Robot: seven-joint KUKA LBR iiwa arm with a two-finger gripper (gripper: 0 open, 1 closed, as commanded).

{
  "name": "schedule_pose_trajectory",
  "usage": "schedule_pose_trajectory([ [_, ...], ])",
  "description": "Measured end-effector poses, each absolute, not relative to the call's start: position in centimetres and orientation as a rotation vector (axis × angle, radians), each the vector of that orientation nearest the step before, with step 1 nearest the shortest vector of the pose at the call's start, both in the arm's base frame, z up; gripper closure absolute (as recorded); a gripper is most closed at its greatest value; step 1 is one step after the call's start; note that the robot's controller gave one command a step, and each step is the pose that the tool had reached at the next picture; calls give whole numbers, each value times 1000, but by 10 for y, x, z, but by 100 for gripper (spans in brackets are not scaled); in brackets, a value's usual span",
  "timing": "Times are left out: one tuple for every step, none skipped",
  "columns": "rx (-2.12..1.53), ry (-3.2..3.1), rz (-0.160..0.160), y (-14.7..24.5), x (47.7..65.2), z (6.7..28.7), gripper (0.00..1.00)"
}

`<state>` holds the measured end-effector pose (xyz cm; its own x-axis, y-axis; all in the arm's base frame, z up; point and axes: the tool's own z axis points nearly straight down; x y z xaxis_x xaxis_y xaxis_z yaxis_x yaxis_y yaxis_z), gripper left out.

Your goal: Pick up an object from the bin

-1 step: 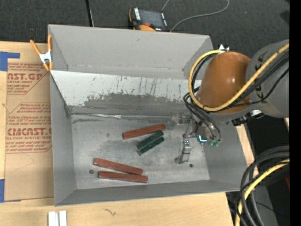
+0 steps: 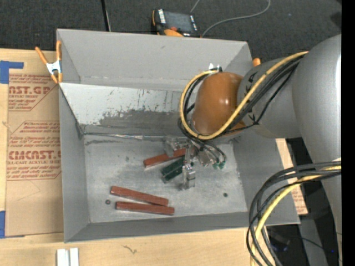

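Near the bin's (image 2: 111, 93) middle, the gripper (image 2: 188, 173), claw state not discernible, was seen beside a dark green block (image 2: 171, 172), judged light, rigid, best pinched crosswise.

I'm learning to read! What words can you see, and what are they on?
"AST.GP", red, start cut off, on the cardboard left of the bin.
"CAST ACRYLIC SHEET", red, lower on it.
Other small red lines there: too blurred.
Nothing in the bin bears words.
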<state>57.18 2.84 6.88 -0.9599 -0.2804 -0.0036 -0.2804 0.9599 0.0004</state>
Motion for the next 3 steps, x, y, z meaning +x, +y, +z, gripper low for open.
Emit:
schedule_pose_trajectory([
  [-436,3107,2,39,563,102,0],
  [-393,3114,2,29,568,100,0],
  [-345,3117,4,32,582,69,0],
])
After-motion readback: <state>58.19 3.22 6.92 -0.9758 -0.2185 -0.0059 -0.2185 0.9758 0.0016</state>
